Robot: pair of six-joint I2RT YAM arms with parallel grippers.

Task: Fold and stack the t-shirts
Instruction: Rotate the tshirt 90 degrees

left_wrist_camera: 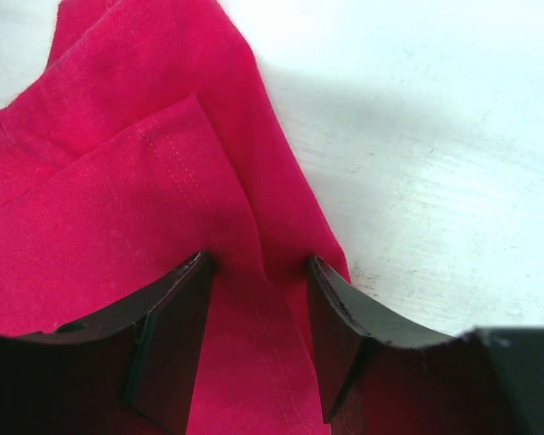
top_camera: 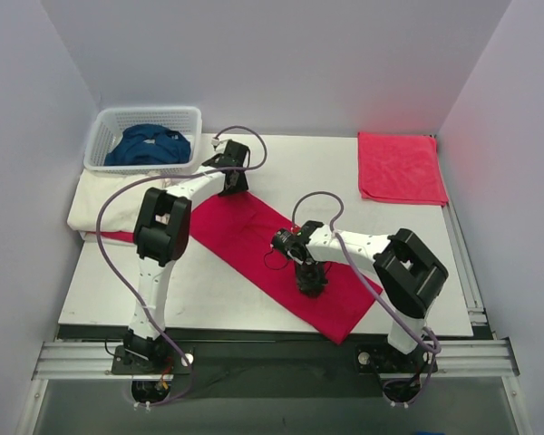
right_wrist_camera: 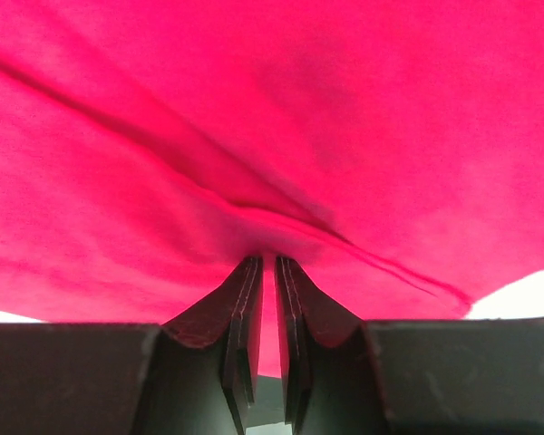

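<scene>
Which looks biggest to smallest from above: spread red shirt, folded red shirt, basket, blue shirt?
1. spread red shirt
2. basket and folded red shirt: about alike, so I won't rank them
3. blue shirt, lying inside the basket

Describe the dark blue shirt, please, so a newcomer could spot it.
At the table's far left corner sits a white lattice basket. The dark blue shirt lies crumpled inside it, the only blue garment and the only one in a container.

Right gripper (right_wrist_camera: 264, 265), jaws pressed almost together on a raised fold of the crimson red t-shirt (right_wrist_camera: 254, 109); creased fabric fills the view, white table (right_wrist_camera: 526, 294) at lower right
</scene>
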